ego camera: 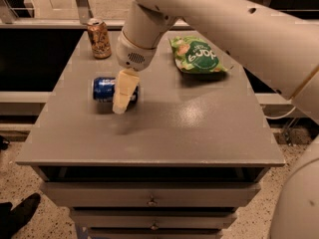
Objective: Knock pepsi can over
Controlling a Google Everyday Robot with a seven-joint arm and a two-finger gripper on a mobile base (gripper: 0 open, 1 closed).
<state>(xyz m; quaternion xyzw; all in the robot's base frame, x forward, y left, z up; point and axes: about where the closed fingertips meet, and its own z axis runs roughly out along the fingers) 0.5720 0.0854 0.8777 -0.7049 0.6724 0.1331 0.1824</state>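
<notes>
The pepsi can, blue with white lettering, lies on its side on the grey table top, left of the middle, its silver end pointing left. My gripper hangs from the white arm directly over the can's right end, its cream-coloured fingers covering that part of the can. The can is not lifted; it rests on the table.
A brown-orange can stands upright at the table's back left corner. A green snack bag lies at the back right. The table has drawers below the front edge. A dark shoe shows on the floor at lower left.
</notes>
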